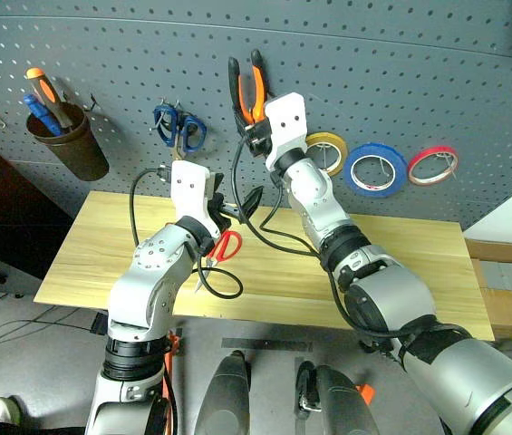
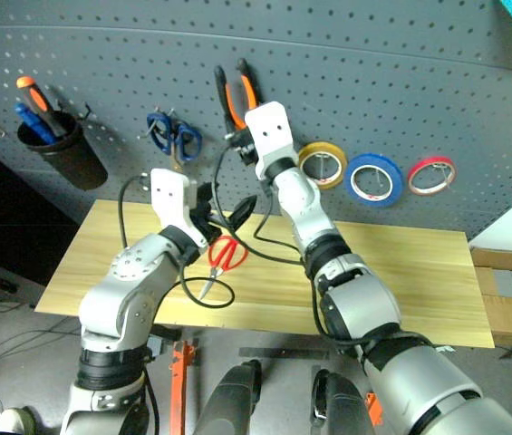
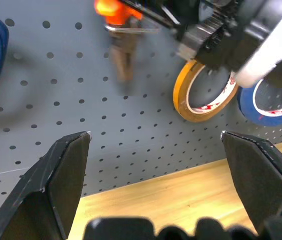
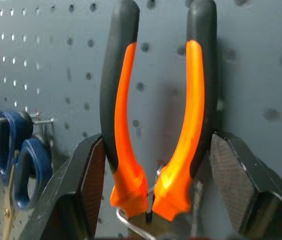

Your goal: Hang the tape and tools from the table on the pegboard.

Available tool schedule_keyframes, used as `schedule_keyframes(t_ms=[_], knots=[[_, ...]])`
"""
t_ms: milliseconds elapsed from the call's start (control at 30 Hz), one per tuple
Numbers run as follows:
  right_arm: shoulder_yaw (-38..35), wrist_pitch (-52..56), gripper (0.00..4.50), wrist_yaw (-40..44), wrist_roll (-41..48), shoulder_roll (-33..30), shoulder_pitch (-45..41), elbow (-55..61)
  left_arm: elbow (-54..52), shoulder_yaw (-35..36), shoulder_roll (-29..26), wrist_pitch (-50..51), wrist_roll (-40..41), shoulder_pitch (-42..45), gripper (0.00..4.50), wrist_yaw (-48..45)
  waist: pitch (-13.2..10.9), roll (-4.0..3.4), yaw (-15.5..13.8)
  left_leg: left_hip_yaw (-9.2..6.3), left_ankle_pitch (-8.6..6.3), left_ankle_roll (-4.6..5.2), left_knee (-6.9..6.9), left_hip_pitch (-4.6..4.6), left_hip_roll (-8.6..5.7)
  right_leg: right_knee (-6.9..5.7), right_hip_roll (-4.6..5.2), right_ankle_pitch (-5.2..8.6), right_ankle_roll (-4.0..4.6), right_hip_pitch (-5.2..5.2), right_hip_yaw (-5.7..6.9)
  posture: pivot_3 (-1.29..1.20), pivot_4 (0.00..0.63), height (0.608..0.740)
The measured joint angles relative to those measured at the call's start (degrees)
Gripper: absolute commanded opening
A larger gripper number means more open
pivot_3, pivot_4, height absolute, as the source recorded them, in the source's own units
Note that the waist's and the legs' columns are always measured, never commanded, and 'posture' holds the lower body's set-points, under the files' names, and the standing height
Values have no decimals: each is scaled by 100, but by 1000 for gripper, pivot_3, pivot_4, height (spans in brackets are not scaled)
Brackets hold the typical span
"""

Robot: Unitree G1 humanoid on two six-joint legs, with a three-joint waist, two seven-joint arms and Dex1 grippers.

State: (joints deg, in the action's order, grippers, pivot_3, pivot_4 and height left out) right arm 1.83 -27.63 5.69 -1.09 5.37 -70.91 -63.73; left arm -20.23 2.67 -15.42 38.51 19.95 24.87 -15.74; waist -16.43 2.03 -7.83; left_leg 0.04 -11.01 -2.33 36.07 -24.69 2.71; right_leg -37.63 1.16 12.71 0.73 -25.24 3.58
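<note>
against the pegboard (image 1: 419, 82), right gripper (image 4: 153, 200) opening around the handles of the pliers (image 4: 155, 115); near the table's (image 1: 400, 272) back edge, left gripper (image 3: 155, 145) gaping empty.

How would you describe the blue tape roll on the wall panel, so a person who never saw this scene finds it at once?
Look at the large dark grey pegboard above the long light wood table. Three ring-shaped tape rolls hang in a row toward its right side. The wide blue tape roll is the middle one, between a yellow roll and a thin red roll, and the largest across.
</note>
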Motion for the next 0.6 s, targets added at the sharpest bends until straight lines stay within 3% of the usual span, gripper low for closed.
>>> schedule_keyframes(t_ms=[167, 367, 600], knots=[[7, 280, 4471, 50, -25, -32, 438, 74, -22, 7, -11, 105, 15, 0, 4500, 8, -9, -8, -11, -6, 5, 6, 1, 6, 1, -10, 0, 5, 4, 2, 4, 366, 313, 740], [53, 623, 4471, 236, -114, -253, 817, 793, 29, 20, -2, 83, 6, 34, 4500, 5, -42, -23, -13, -9, 17, 12, 2, 1, 1, -16, -1, 3, 5, -1, 13, 308, 293, 740], [585, 2527, 4471, 1781, 592, -804, 2764, 4707, 237, -211, -126, -64, -732, -776, 4500, 424, -43, -27, 41, 0, 9, 7, -10, -12, 8, 0, 4, 4, 3, -10, 4, 254, 293, 740]])
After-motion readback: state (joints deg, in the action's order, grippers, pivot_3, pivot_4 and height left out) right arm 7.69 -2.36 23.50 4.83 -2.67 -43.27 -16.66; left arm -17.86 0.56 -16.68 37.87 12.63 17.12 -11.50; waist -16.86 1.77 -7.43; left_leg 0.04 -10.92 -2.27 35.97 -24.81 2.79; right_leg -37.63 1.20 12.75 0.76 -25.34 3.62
